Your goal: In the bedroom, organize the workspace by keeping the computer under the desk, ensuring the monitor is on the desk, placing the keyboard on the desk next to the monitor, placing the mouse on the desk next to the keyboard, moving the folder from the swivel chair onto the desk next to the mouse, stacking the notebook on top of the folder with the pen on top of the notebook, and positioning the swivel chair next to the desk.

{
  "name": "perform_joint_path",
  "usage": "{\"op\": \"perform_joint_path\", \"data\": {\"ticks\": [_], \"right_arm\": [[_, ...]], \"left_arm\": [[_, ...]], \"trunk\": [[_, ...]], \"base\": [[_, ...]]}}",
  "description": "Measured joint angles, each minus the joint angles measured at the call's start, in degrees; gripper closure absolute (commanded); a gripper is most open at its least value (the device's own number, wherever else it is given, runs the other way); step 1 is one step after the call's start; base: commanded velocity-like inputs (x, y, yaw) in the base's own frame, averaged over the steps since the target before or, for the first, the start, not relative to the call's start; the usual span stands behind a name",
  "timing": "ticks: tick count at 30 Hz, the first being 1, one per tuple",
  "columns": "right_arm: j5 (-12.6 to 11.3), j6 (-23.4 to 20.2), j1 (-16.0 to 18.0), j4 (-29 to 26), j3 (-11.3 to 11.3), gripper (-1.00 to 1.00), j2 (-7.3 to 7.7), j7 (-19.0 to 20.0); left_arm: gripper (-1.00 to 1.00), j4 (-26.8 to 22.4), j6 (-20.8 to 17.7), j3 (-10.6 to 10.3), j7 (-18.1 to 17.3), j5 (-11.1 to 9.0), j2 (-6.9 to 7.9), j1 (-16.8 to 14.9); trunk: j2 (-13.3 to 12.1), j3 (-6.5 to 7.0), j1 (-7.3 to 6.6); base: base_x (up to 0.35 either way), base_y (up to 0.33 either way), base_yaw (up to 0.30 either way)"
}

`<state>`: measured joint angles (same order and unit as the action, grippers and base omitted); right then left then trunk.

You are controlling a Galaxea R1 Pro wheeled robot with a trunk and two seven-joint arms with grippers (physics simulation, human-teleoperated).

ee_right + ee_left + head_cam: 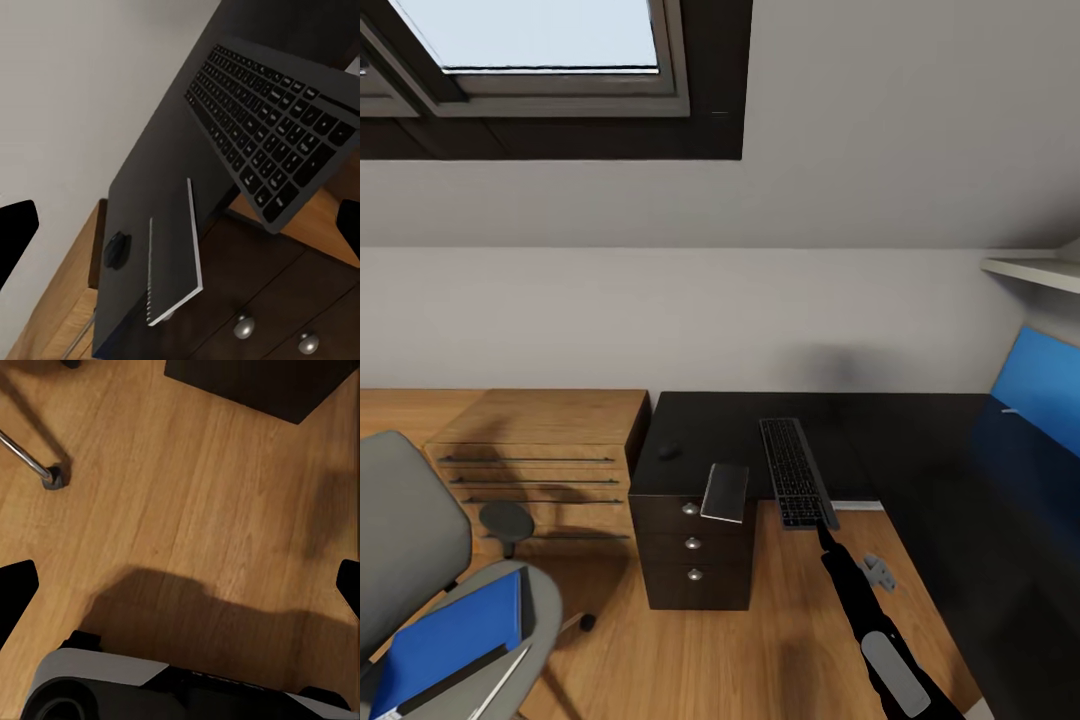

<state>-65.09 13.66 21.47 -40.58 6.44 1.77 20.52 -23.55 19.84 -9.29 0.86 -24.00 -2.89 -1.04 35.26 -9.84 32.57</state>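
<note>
Folder (pixel 445 640) lay bright blue on the seat of the swivel chair (pixel 410 540) at the far left, a pale pen (pixel 500 682) along its near edge. Right of the wooden dresser (pixel 540 455), the desk (pixel 710 430) carried the mouse (pixel 669 451), then the notebook (pixel 725 492) overhanging the drawer-unit edge, then the keyboard (pixel 796 472), its near end jutting past the desk's front edge. The right gripper (pixel 824 530) hovered just off that end; its fingers (pixel 16 232) stood spread wide, holding nothing. Left gripper (pixel 180 585) hung agape over bare floor. Likely the keyboard step was underway; next seemed to call for nudging it fully onto the desk.
</note>
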Motion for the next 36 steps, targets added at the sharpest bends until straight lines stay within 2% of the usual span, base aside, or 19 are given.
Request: {"op": "perform_joint_path", "data": {"ticks": [21,30,36], "right_arm": [[0.1,-0.1,0.0,0.0,-0.1,-1.00,-0.07,-0.1],[0.1,-0.1,0.0,0.0,-0.1,-1.00,-0.05,-0.3],[-0.3,-0.4,0.0,0.0,-0.1,-1.00,-0.02,-0.3]], "left_arm": [[-1.00,-2.8,0.7,0.1,-0.3,-0.3,0.10,0.0],[-1.00,-2.2,5.2,0.4,-0.1,-0.4,0.36,0.0],[-1.00,-1.6,6.5,0.4,0.0,-0.4,0.57,0.0]], "trunk": [[8.4,-3.78,4.62],[12.1,-5.40,6.60],[14.5,-6.48,7.92]], "base": [[0.000,0.000,0.000],[0.000,0.000,0.000],[0.000,0.000,0.000]]}}
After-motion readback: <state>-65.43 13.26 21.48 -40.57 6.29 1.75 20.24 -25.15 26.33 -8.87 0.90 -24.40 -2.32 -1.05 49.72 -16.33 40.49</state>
